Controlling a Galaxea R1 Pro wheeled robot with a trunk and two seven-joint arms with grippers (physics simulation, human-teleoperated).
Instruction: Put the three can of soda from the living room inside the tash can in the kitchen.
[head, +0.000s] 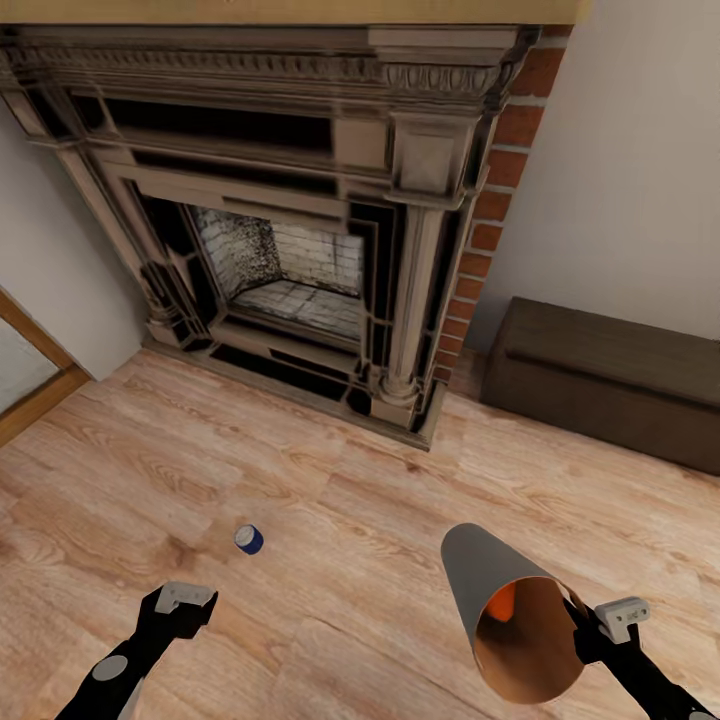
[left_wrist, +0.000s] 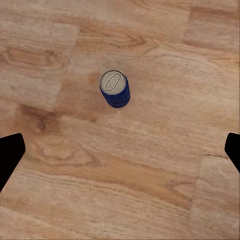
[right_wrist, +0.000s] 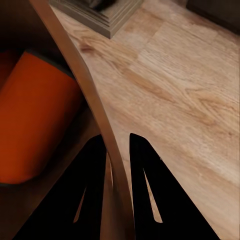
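Blue soda can (left_wrist: 115, 89) stands upright on our wood floor (head: 350, 520), grey top showing, below our wide-spread left gripper (left_wrist: 120, 150). Our right gripper (right_wrist: 119, 165) pinches the tilted grey bin's (head: 490, 580) rim; an orange can (right_wrist: 35, 125) lies inside.

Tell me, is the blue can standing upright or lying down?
Upright: the blue can stands on the wood floor, its grey top facing the left wrist camera.
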